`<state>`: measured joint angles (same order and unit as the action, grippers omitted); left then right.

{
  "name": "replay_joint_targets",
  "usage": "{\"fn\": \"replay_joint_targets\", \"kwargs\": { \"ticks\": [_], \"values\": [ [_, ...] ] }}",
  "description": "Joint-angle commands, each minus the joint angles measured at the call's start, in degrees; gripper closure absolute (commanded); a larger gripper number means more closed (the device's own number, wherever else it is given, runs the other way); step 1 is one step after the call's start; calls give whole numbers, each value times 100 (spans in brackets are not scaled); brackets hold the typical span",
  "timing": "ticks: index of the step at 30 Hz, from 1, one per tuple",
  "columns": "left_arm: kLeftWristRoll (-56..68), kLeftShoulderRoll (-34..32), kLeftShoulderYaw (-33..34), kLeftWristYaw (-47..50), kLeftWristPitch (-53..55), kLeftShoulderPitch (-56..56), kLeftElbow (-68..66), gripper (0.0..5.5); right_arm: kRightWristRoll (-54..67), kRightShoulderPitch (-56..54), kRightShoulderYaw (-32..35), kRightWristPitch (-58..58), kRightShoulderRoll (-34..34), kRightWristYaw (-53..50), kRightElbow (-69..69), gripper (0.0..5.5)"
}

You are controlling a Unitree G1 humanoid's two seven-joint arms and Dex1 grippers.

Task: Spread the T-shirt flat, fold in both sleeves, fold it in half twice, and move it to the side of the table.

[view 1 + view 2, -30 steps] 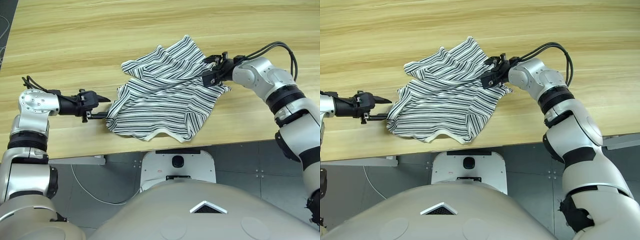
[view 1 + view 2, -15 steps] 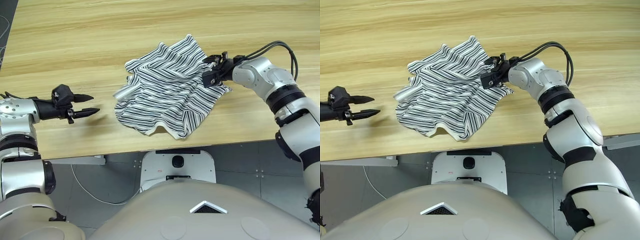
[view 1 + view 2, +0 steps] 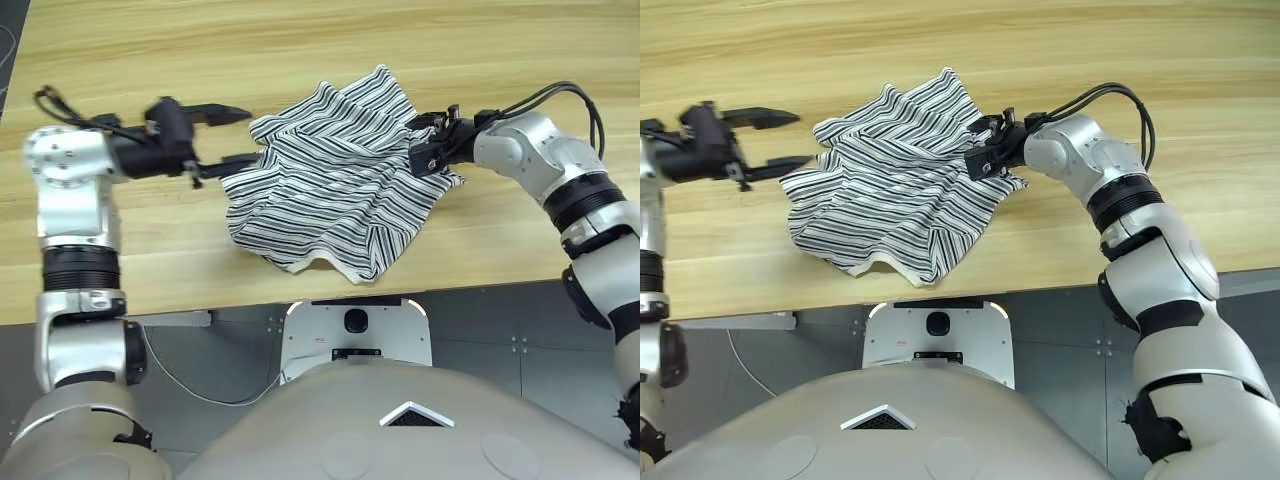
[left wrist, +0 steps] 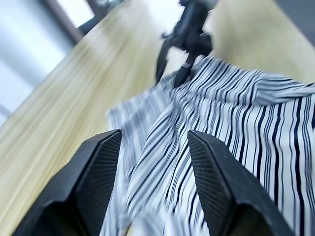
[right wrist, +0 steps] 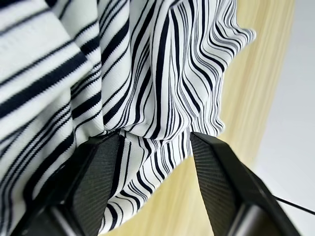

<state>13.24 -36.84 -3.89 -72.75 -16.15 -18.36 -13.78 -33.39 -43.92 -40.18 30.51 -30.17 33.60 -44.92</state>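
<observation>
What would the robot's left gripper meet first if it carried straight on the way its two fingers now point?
The crumpled black-and-white striped fabric T-shirt: the open left gripper points at its nearest edge, and the left wrist view shows its folds straight ahead. Whether a fingertip touches it now is unclear.

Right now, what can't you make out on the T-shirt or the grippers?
- T-shirt: sleeves and collar are buried in its own crumpled folds in the head views.
- Left gripper: contact with the cloth is unclear, because the left wrist view is blurred there.
- Right gripper: its hold on the cloth is too small in the head views and covered by bunched cloth in the right wrist view.
</observation>
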Motion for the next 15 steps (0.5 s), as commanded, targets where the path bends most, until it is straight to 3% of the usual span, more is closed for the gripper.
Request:
{"fn": "replay_joint_targets", "kwargs": {
  "ticks": [1,4,12,15],
  "values": [
    [-652,432,-446,688,190,-526,221,301,760,191,437,-213,-337,1142,1135,282],
    [-1480,753,-675,1588,89,-1327,-752,301,1132,202,809,-355,-371,1418,1683,282],
    [-3602,1217,-1512,4695,-412,-3380,-4911,301,966,408,1166,-452,127,551,2143,282],
    [-4094,1249,-1898,4810,-446,-3615,-5653,301,956,848,1015,-526,233,647,2824,282]
  ]
}}
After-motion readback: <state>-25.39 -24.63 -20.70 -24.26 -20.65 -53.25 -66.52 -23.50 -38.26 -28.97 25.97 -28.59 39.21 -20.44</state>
